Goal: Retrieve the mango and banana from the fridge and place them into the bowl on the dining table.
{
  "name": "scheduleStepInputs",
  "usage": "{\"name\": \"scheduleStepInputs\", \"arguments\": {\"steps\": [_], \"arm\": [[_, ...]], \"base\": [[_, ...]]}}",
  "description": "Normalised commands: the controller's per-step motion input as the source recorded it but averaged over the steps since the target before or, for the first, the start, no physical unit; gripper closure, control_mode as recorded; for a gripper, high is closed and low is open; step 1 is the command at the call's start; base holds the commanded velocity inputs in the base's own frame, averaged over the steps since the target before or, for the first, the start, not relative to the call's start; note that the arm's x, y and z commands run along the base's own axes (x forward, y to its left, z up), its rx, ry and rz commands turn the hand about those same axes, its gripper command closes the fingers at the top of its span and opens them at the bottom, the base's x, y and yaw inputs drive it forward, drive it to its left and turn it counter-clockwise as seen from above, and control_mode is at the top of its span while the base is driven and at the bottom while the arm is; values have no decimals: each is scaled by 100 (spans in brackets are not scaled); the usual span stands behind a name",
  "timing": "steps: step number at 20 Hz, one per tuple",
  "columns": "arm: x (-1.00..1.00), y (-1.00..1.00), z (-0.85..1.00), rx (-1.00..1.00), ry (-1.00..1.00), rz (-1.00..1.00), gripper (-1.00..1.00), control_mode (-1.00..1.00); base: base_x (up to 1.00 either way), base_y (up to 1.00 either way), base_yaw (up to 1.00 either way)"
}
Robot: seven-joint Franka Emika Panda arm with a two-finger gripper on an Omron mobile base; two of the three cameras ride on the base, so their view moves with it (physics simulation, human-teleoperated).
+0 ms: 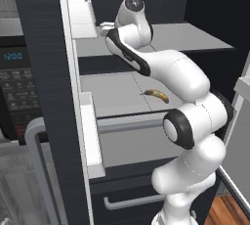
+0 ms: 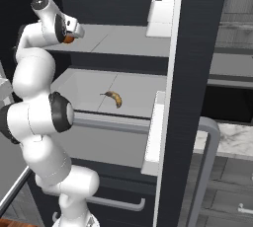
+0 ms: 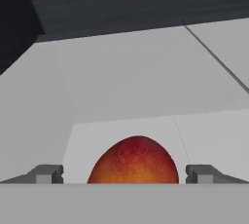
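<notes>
The fridge (image 1: 44,72) stands with both doors open. On its upper shelf lies the mango (image 3: 133,162), orange-red, right between the two fingertips of my open gripper (image 3: 124,174), with a gap on each side. From the right base view an orange sliver of the mango (image 2: 69,38) shows under the hand (image 2: 69,27). The banana (image 1: 156,94) rests alone on the shelf below (image 2: 113,97), under my forearm. The bowl and the dining table are out of view.
White door bins (image 1: 80,9) (image 2: 160,9) hang on the open doors either side of the arm. A lower drawer with a silver handle (image 1: 132,202) sits beneath. An oven panel with a clock (image 1: 12,55) is to the left, a marble-topped counter (image 2: 230,132) to the right.
</notes>
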Motion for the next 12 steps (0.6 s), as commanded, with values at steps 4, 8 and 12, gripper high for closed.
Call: {"name": "scheduleStepInputs", "arguments": {"steps": [4,8,12], "arm": [[0,-1,-35,0,0,-11,-100,-100],[6,-7,-29,0,0,-8,-100,-100],[23,-9,-22,0,0,-6,100,-100]], "base": [[0,0,0],[0,0,0],[0,0,0]]}}
